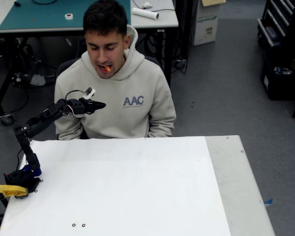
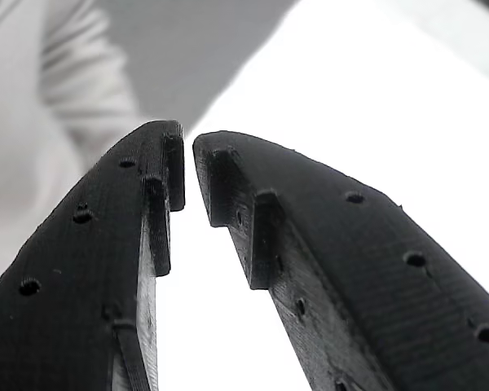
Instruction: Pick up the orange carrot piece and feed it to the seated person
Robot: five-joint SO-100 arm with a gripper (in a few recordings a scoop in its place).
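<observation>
Writing: "AAC" in dark letters on the seated person point(image 1: 115, 93)'s beige hoodie.
Carrot: orange carrot piece point(image 1: 106, 68) sits in the open mouth.
Hand: black, ridged hand point(image 2: 187, 171), tips almost meeting, holding nothing, above the white counter point(image 1: 137, 196).

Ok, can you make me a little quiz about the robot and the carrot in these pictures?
1. True or false: the orange carrot piece is lying on the white table.
2. What is between the gripper fingers in the wrist view? A) the carrot B) nothing C) a yellow handle
3. Fill in: the seated person has the letters ___ on the hoodie.

Key:
1. False. It sits in the person's mouth.
2. B. The fingers nearly touch at the tips, with nothing held between them.
3. AAC
</observation>
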